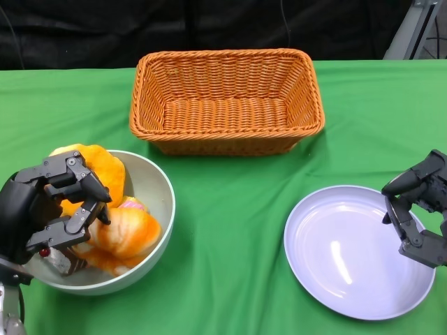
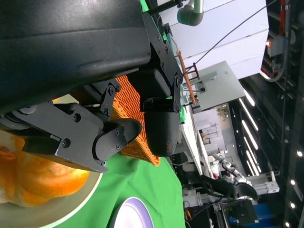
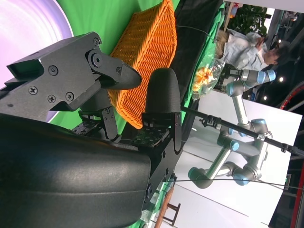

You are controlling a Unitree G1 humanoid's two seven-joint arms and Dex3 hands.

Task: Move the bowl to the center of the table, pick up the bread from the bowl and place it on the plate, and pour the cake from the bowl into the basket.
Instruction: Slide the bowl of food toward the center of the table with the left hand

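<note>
Head view shows bowl (image 1: 150, 183) at table's 8 o'clock, bread (image 1: 126, 234) inside. My left hand (image 1: 52, 209) over bowl's near-left rim, fingers curled above bread; grip on bread or rim: can't tell. Right hand (image 1: 419, 209) nearly closed, empty, over plate (image 1: 335, 255) at 4 o'clock. Basket (image 1: 227, 101) at 12. Right wrist view adds a person beyond the table.
</note>
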